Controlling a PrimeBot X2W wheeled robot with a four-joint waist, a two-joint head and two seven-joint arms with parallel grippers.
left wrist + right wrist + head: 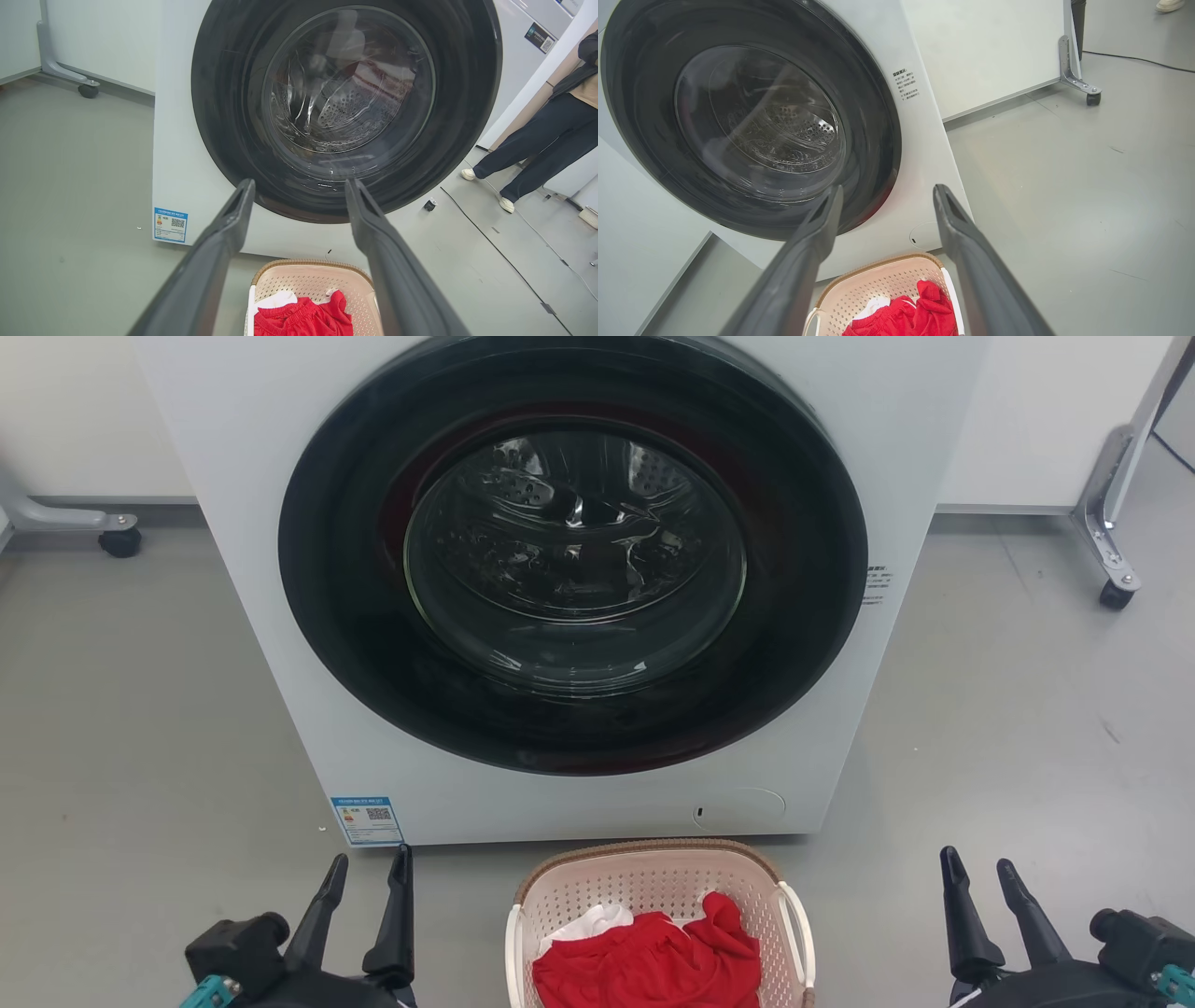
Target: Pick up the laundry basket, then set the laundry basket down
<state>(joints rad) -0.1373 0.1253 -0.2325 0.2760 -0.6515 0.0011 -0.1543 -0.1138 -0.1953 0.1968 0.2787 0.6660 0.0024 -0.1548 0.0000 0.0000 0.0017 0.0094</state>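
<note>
White front-loading washer (887, 448) with round dark glass door (574, 523) stood on grey floor (140, 709). Pale pink-beige perforated plastic laundry basket (644, 887) sat on floor just before washer, between tools, holding crumpled red garment (653, 961) and white cloth (588, 924). Fingers spread apart, empty, clear of basket: left tool (371, 859), right tool (976, 861).

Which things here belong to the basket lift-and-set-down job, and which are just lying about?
Job: laundry basket; left gripper; right gripper, both open and empty.
Lying about: washer; red garment and white cloth in the basket; wheeled frame; person standing.
</note>
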